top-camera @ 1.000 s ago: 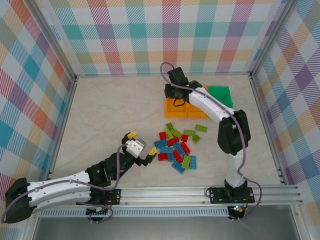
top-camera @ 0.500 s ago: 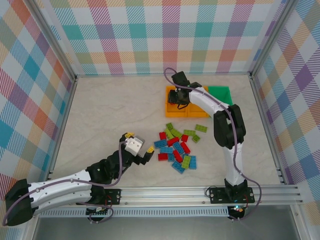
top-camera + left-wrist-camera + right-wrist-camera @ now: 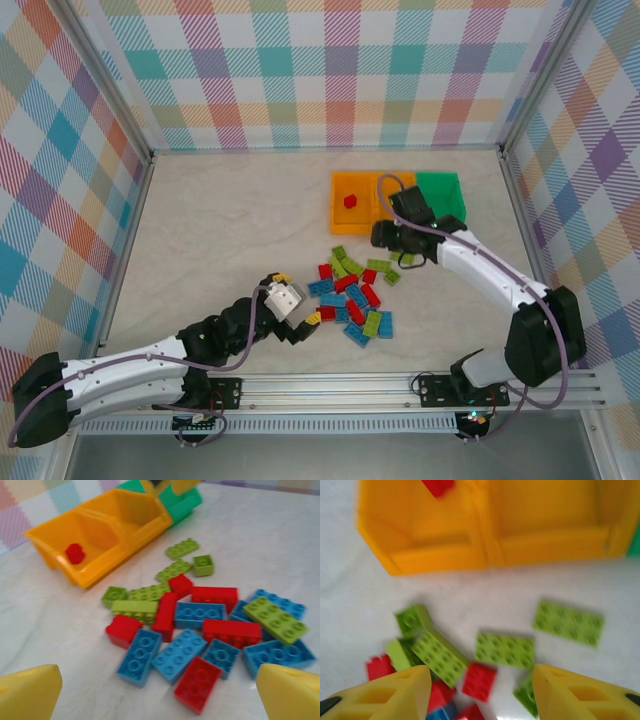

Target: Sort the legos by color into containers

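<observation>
Both tools gape wide, nothing held. Left tool (image 3: 298, 298) is beside the legos (image 3: 355, 295) heaped mid-table (image 3: 220, 220), right tool (image 3: 480, 680) above them. One red brick (image 3: 349, 201) is in the orange bin (image 3: 338, 215). Probably light, hard and slick, so pinch the flat sides, strays first.

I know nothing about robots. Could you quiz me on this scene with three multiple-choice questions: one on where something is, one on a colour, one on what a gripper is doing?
1. Where does the lone sorted red brick lie?
A) on the table
B) in the leftmost orange bin
C) in a gripper

2. What colour is the rightmost bin?
A) green
B) orange
C) blue

3. How is the right gripper?
A) shut on a blue brick
B) shut on a bin wall
C) open and empty

Answers:
1 B, the brick sits on that bin's floor.
2 A, it is green beside two orange ones.
3 C, the right wrist view shows its fingers apart with nothing between.
</observation>
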Motion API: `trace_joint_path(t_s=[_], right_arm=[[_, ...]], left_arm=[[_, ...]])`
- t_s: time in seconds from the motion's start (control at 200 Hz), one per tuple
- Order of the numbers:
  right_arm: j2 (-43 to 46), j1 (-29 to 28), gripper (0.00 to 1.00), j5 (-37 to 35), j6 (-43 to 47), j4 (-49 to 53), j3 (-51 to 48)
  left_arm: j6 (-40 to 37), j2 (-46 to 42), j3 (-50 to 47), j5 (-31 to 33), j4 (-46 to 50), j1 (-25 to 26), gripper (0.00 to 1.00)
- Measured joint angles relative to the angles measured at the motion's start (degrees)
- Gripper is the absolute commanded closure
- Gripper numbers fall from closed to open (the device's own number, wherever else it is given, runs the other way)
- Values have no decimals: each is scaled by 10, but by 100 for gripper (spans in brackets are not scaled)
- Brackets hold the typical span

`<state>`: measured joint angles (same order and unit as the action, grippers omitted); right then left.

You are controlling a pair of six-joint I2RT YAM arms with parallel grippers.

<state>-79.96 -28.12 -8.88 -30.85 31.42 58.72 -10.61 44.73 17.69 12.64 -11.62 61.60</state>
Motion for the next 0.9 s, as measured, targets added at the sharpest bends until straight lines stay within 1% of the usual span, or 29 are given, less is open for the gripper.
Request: trace_joint_path(t_s=[0.1, 0.195, 0.285, 0.41, 0.515, 0.725, 0.81, 0.9], right_arm=[[-7, 0, 36, 6, -24, 12, -55], [-37, 0, 30, 9, -36, 17, -73], [-67, 0, 27, 8, -43, 11, -73], [-104, 0, 28, 11, -53, -3, -73], [-117, 0, 33, 10, -65, -14, -73], [-117, 0, 52, -6, -83, -41, -85], [-116, 0, 58, -14, -88, -53, -101], [-106, 0, 62, -21, -90, -60, -110]], left_arm=[[-10, 7, 0, -54, -4, 0, 0], [-14, 32, 3, -86, -6, 0, 0], [-19, 54, 5, -98, -3, 0, 0], [-25, 62, 6, -103, -3, 0, 0], [-26, 61, 9, -102, -3, 0, 0], [-27, 61, 9, -103, -3, 0, 0], [-27, 61, 10, -103, -3, 0, 0], [-27, 58, 10, -103, -3, 0, 0]])
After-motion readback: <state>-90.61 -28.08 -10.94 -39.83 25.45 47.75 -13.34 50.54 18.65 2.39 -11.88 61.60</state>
